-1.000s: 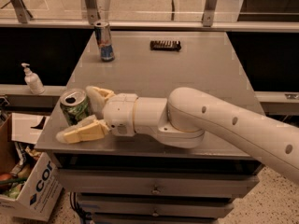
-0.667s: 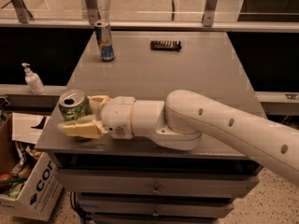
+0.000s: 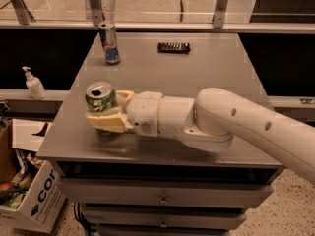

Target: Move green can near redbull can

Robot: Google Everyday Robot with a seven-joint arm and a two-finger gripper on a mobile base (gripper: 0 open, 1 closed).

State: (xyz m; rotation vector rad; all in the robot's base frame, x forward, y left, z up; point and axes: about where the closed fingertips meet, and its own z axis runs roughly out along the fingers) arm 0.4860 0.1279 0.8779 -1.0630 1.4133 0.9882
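The green can (image 3: 100, 98) stands upright at the front left of the grey table (image 3: 197, 77), its silver top with the pull-tab hole showing. My gripper (image 3: 109, 109) reaches in from the right and is shut on the green can, one cream finger in front of it and one behind. The redbull can (image 3: 109, 43), slim, silver and blue, stands upright at the far left of the table, well behind the green can.
A small dark flat object (image 3: 173, 47) lies at the back middle of the table. A white pump bottle (image 3: 34, 84) stands on a ledge to the left. A cardboard box (image 3: 29, 195) sits on the floor at the left. Drawers (image 3: 162, 198) are below the tabletop.
My gripper's fingers, spread around the green can a second ago, have closed on it. The can has shifted slightly with the gripper. The redbull can has not moved.
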